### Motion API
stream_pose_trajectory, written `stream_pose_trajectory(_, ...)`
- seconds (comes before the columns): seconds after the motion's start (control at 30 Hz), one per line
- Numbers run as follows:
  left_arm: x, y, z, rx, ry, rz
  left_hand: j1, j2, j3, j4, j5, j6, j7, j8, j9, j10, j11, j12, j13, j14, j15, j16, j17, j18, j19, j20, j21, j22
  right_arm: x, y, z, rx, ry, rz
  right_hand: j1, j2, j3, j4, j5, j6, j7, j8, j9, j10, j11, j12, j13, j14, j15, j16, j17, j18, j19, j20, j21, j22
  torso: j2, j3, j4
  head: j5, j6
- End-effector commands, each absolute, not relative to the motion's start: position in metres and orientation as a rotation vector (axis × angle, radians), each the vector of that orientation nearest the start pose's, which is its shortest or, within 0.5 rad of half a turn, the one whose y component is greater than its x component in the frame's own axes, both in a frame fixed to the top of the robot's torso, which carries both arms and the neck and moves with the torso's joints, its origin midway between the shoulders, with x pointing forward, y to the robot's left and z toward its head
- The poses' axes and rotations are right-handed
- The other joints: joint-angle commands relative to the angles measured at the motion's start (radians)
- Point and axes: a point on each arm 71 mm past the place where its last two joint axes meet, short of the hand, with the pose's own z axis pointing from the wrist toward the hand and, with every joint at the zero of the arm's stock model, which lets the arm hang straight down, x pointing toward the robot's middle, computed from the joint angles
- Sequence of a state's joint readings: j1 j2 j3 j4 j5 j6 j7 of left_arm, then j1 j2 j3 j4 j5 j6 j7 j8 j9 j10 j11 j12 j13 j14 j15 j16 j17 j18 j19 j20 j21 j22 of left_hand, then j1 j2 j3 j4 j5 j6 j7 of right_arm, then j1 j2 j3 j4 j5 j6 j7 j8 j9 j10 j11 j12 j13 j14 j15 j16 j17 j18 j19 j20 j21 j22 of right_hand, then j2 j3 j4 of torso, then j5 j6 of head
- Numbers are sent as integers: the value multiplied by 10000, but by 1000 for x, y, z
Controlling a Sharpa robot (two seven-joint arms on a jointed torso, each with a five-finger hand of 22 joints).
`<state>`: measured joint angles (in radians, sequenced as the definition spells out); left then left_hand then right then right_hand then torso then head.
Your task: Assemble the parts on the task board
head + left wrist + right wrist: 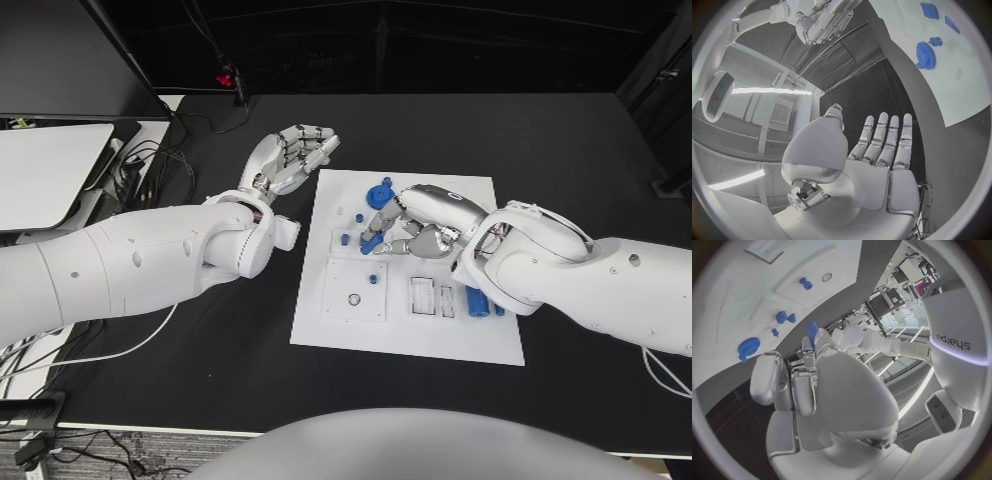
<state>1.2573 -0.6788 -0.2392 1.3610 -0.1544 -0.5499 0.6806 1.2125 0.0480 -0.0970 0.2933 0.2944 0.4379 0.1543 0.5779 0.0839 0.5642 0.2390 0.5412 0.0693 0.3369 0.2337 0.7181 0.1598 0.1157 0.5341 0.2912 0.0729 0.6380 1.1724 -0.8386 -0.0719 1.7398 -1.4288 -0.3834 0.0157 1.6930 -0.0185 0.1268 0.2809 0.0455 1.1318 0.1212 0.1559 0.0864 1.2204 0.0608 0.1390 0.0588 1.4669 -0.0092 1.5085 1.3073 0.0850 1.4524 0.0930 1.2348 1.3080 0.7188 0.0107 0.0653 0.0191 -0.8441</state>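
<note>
**Peg pinched over the board**

Held by the right hand (418,222): a slim blue peg (812,333), smooth plastic, apparently long axis slanting down toward the glossy white board (433,335). Nearby on the board, a toothed blue gear (381,192). Beside the board's far left corner, left hand (289,158) released, fingers straight, grasping nothing.

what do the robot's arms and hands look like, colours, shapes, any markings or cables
Both arms are smooth, rounded glossy white shells, thick and bulbous near the wrists. The left hand looks white with silver metal joints and the right hand silver metal, both many-fingered, with segmented fingers and pale pads. Thin wires show at the right wrist where hand meets arm. The right wrist view shows the word "sharpa" on the white body.
</note>
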Motion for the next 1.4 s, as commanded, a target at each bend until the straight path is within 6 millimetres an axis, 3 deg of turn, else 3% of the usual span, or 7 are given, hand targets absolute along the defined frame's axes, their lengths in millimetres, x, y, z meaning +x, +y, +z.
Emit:
stream_pose_trajectory(0.03,500,181,-197,-6468,11942,-14356,-9,102,-61,-19,37,-60,1271,48,-15,-91,1,35,-12,-45,-19,53,-9,40,70,-21,43,-16,415,-121,-189,-4348,16378,9669,-21,94,63,23,43,142,-10,25,11,89,1,-62,8,761,-51,36,1149,-90,-21,-26,-65,1028,-5,-5,-1,132,-103)
stream_pose_trajectory(0.37,501,180,-197,-6460,11946,-14372,-9,102,-61,-19,37,-60,1271,48,-15,-91,1,35,-12,-45,-19,53,-9,40,70,-21,43,-16,404,-102,-207,-5388,16657,9686,-6,97,79,14,48,137,-4,2,3,94,5,-111,8,760,-45,36,1148,-83,-36,-22,-103,1012,-3,-3,-13,179,-286)
stream_pose_trajectory(1.03,501,181,-197,-6467,11956,-14371,-2,112,-79,-19,41,-65,1271,62,-22,-99,1,51,-15,-48,-19,68,-29,41,73,-20,43,-24,400,-90,-215,-6342,16750,9344,7,85,107,6,49,112,27,-61,-20,83,33,-235,7,761,-26,43,1165,-77,-52,-9,-143,997,4,1,-15,104,-286)
stream_pose_trajectory(1.4,501,182,-197,-6476,11946,-14339,-2,112,-79,-19,41,-65,1271,62,-22,-99,1,51,-15,-48,-19,68,-29,41,73,-20,43,-24,398,-86,-218,-6719,17119,9186,9,90,119,5,51,109,32,-79,-26,81,39,-273,8,760,-17,43,1162,-78,-53,-2,-145,998,-7,2,-17,-49,-286)
